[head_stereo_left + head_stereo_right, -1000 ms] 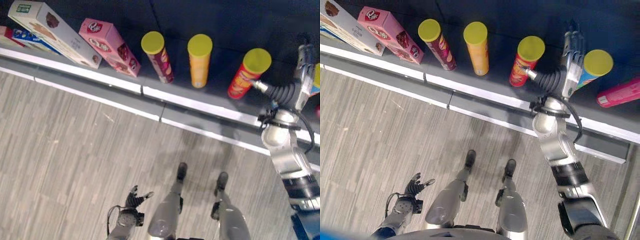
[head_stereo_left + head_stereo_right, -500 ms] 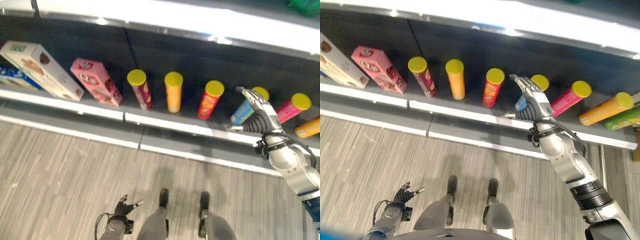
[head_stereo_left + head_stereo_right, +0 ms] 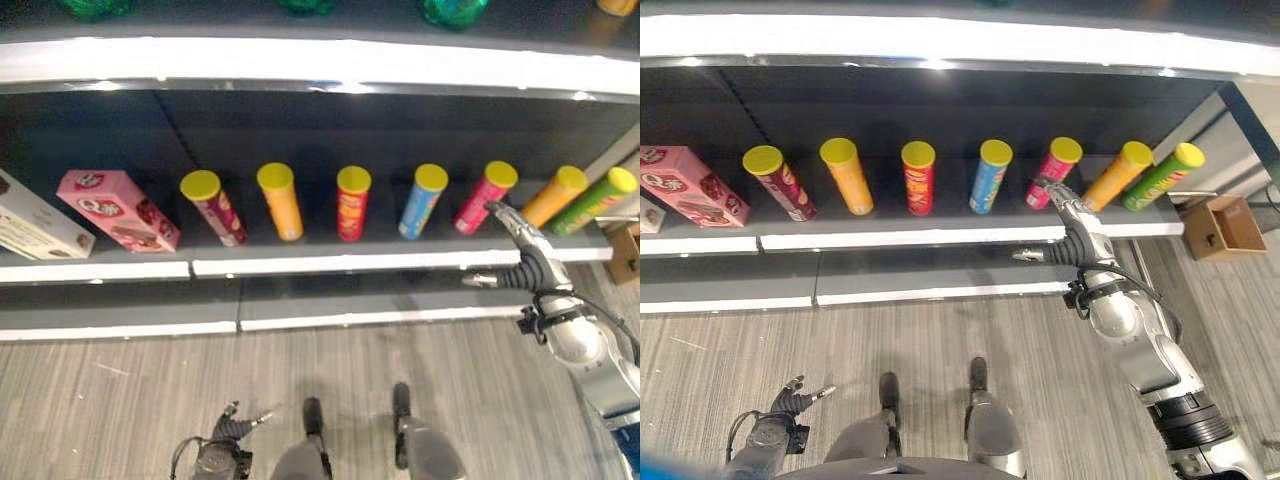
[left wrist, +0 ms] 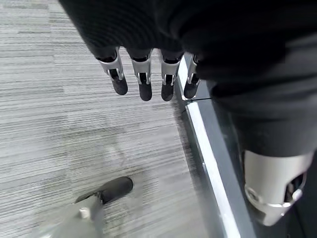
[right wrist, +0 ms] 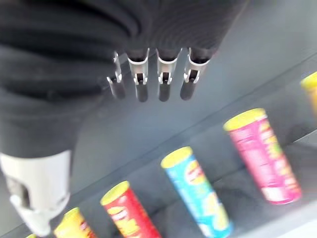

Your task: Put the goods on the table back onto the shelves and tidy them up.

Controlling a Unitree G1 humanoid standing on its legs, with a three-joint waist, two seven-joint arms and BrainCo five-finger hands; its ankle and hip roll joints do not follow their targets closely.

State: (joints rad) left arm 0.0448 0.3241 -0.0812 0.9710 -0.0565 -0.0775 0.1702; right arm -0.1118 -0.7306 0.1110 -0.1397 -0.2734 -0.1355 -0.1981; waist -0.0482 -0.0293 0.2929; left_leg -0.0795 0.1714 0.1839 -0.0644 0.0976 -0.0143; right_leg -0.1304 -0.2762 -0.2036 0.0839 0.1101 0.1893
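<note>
Seven cans (image 3: 918, 178), two boxes (image 3: 118, 208).

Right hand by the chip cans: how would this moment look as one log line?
right hand: open, empty, raised before pink chip can | left hand: open, low over floor | chip cans: upright row on shelf

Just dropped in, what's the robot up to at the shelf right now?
The robot faces a low shelf where seven yellow-lidded snack cans stand in a row, beside a pink box. Its right hand is raised in front of the shelf edge near the pink can, fingers straight and holding nothing. The left hand hangs low over the floor, open and empty. The blue can and red can stand upright, untouched.
</note>
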